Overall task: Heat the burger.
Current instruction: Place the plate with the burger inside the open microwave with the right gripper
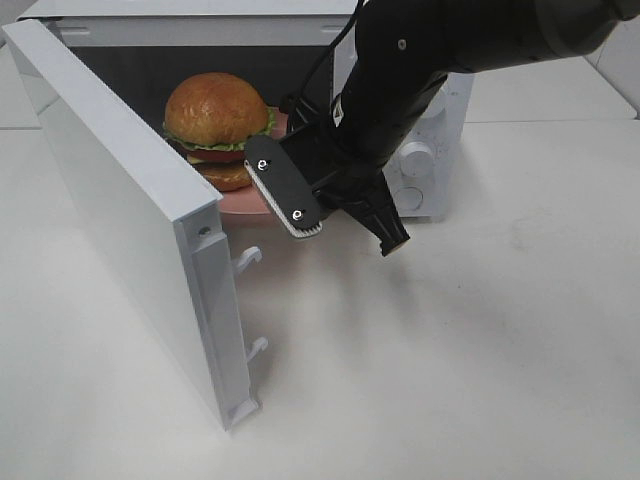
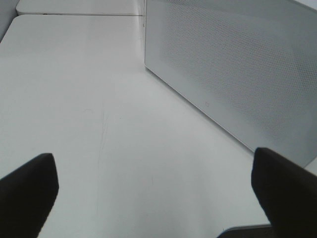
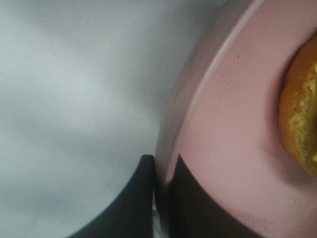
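— Pinching the pink plate (image 3: 223, 124) by its rim, why not the burger (image 1: 215, 125) itself?

— So the bun isn't crushed, I'd judge. The right hand (image 3: 162, 173) is closed thin on that rim. The burger rides the plate at the microwave's (image 1: 430, 150) front edge, door (image 1: 110, 200) wide. The left hand (image 2: 153, 171) gapes empty over the surface (image 2: 99, 99).

— Any writing?

— None readable.
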`<act>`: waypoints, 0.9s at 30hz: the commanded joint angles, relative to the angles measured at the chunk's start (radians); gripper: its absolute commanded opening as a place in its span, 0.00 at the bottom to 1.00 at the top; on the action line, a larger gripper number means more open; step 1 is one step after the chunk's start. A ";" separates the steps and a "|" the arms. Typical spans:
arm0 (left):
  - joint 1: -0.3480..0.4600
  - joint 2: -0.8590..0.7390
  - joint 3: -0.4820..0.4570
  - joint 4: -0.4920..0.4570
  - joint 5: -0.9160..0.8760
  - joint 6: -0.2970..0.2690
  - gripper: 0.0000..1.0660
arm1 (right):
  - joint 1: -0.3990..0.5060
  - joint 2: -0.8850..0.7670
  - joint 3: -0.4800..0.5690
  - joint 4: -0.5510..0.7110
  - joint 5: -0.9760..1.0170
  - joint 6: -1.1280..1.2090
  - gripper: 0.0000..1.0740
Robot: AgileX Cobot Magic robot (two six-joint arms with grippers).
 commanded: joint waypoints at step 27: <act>0.000 -0.016 -0.001 -0.007 -0.010 -0.004 0.92 | -0.020 0.191 -0.310 -0.114 0.046 0.203 0.00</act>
